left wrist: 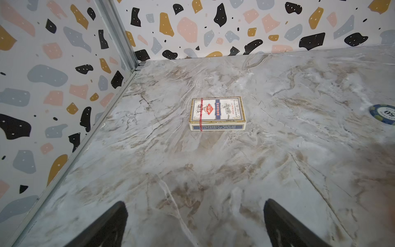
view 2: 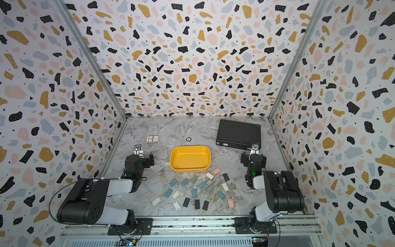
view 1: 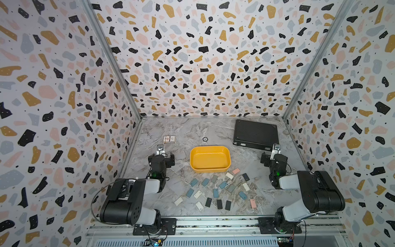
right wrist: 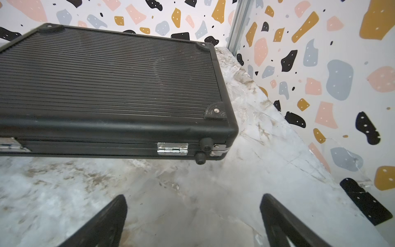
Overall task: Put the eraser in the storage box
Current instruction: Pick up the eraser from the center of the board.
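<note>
Where the erasers lie: many small flat erasers (view 1: 215, 193) are scattered on the surface (view 1: 188, 128), between the storage box (view 1: 210, 170) and the arm bases; none is inside the box.
Left tool (left wrist: 195, 201): jaws wide, empty, facing the card pack (left wrist: 217, 113).
Right tool (right wrist: 193, 195): jaws wide, empty, facing the black case (right wrist: 106, 85).
Direction: both tools point toward the far wall; every eraser lies behind them, and neither wrist view shows one.
Nearest pick: the pink eraser (view 1: 236, 171), just beside the box's near right corner, long axis slanted; the right arm looks nearer.
Next move, likely: pull back and turn to straddle its short width.
</note>
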`<state>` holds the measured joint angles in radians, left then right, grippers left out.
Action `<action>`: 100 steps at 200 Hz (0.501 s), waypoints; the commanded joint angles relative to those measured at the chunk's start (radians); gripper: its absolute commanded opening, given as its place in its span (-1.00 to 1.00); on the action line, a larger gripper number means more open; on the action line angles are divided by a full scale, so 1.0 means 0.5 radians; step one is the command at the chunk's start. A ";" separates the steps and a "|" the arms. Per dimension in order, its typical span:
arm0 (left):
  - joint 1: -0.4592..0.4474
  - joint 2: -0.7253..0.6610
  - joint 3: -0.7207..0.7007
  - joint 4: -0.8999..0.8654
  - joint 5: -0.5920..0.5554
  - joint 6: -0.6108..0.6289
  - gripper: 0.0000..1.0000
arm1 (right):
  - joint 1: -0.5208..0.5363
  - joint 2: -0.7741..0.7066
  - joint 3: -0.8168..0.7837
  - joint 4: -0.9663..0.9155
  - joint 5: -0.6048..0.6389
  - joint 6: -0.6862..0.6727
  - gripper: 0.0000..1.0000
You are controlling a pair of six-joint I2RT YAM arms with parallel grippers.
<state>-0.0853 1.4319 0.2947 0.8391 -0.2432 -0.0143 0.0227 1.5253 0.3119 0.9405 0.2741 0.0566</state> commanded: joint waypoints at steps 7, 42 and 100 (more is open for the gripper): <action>0.011 -0.007 0.033 0.066 0.017 -0.006 0.99 | 0.003 -0.016 0.042 -0.028 0.019 0.019 0.99; 0.014 -0.005 0.038 0.062 0.021 -0.005 0.98 | 0.004 -0.015 0.042 -0.028 0.018 0.016 0.99; 0.048 -0.007 0.052 0.031 0.075 -0.029 0.99 | -0.003 -0.016 0.045 -0.034 0.010 0.019 0.99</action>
<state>-0.0677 1.4319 0.2947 0.8333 -0.2207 -0.0170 0.0223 1.5253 0.3119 0.9405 0.2741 0.0566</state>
